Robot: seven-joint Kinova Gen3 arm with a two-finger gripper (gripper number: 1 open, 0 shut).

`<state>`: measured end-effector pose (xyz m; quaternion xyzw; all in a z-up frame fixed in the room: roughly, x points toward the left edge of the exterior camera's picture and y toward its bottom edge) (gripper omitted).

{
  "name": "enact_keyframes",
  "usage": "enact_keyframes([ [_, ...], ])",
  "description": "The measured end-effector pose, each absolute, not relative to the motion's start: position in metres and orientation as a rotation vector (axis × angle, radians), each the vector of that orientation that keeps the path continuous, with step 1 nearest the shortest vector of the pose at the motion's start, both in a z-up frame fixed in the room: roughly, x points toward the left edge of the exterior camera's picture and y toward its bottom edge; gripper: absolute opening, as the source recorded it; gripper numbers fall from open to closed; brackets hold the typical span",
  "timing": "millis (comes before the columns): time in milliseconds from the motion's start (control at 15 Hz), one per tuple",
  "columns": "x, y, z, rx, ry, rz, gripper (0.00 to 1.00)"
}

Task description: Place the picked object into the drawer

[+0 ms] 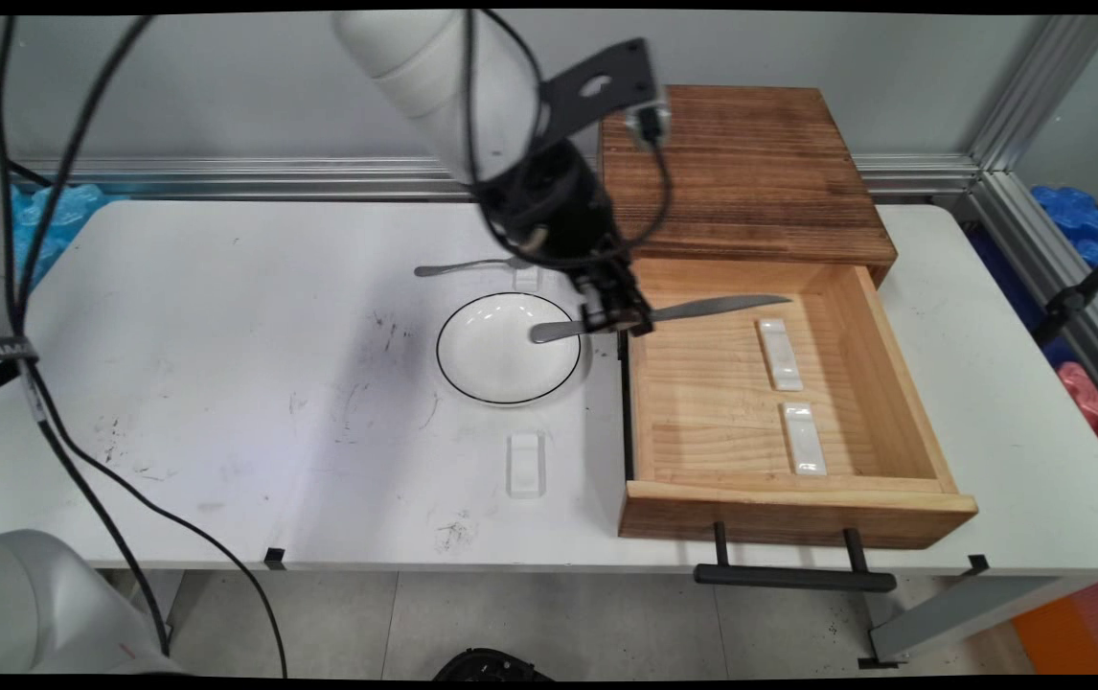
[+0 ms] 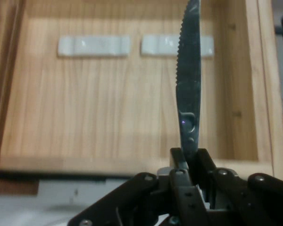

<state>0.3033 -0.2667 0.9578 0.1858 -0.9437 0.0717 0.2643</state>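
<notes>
Nearest the hand camera, my gripper point(image 2: 191, 165) is clenched on a steel knife point(image 2: 188, 89); its serrated blade, seen in both views, reaches over the open wooden drawer point(image 1: 903, 383). From above, I see the handle over the white plate point(image 1: 501, 369), two white rests point(image 1: 779, 355) well clear, and a spoon point(image 1: 463, 267) behind.
</notes>
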Motion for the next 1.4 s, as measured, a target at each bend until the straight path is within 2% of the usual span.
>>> enact_keyframes([
  [600,0.214,-0.294,0.92,0.464,-2.546,0.201,0.0],
  [1400,0.164,-0.318,0.869,0.484,-2.567,0.171,0.0],
])
